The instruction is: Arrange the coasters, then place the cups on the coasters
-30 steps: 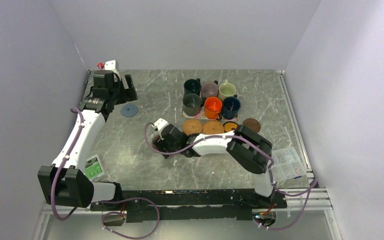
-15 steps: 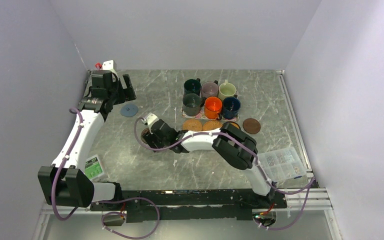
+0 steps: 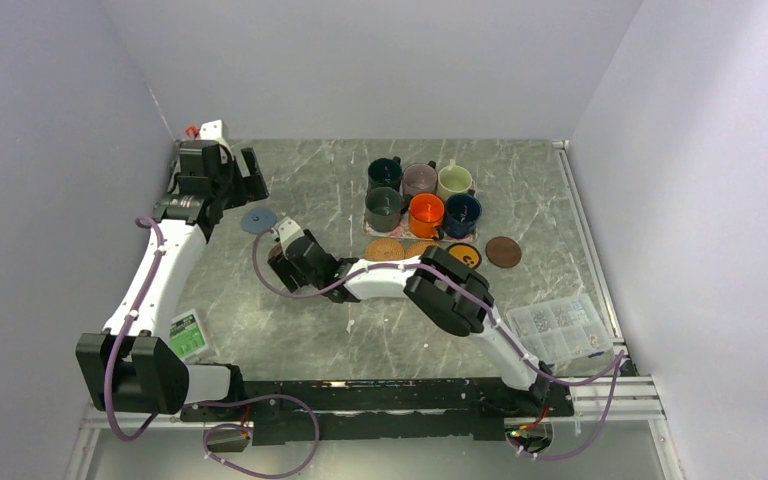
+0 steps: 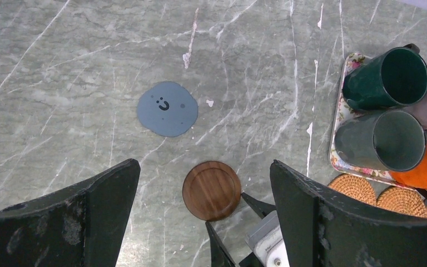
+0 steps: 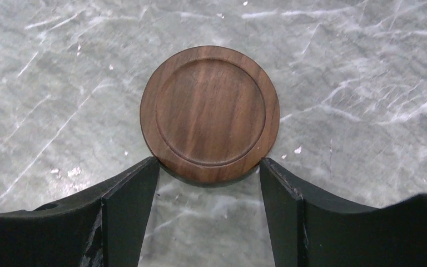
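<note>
My right pincer (image 5: pixel 208 189) straddles the dark brown coaster (image 5: pixel 209 113) at its near rim, flat on the surface (image 3: pixel 310 330). Free room around it. Left pincer (image 4: pixel 205 217) spread wide; its cam shows grey-blue coaster (image 4: pixel 167 108) farther, cups (image 3: pixel 422 195) beyond.

A clear plastic box (image 3: pixel 560 329) of small parts sat at four o'clock on the grey marbled surface (image 3: pixel 320 190); a green-printed card (image 3: pixel 187 335) lay at eight o'clock.
</note>
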Robot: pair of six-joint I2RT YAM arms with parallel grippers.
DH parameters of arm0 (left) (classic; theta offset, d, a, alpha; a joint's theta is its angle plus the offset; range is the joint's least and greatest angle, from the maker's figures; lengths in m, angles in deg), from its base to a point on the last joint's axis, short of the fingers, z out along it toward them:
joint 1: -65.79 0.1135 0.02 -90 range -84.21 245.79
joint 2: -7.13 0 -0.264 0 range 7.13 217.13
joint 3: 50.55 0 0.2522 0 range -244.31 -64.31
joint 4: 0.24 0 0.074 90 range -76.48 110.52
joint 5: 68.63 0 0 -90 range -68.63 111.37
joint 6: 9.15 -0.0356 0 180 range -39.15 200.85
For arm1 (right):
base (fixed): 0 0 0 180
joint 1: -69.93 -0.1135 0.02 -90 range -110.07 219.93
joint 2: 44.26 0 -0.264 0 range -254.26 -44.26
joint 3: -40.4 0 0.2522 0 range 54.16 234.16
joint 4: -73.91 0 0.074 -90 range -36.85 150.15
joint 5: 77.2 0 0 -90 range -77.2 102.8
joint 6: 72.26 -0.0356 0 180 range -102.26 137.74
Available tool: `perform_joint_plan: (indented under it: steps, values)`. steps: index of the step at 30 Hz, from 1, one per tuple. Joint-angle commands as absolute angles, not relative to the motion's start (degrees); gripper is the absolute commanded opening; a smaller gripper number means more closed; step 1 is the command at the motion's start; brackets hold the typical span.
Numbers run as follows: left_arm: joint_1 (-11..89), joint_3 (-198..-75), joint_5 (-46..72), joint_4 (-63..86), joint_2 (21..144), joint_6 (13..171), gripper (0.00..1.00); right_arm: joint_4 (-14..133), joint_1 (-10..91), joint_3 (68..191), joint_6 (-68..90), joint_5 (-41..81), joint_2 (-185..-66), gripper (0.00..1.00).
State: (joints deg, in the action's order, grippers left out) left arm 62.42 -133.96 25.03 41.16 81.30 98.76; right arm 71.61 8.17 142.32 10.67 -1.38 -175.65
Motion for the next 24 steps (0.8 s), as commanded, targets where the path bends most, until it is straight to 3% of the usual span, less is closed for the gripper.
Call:
perform_joint_plan:
  steps: [1, 18, 24]
  values:
    - [63.1, -133.9, 24.4, 39.6, 80.1, 99.8, 0.94, 67.2, 8.4, 144.2, 11.8, -5.2, -180.3, 0.71]
    - [64.1, -134.2, 23.7, 39.7, 80.1, 99.9, 0.94, 67.5, 9.3, 150.1, 12.7, -5.1, -185.2, 0.72]
    - [64.7, -134.4, 23.3, 40.0, 80.3, 100.0, 0.94, 70.5, 9.3, 146.1, 12.9, -3.4, -182.3, 0.85]
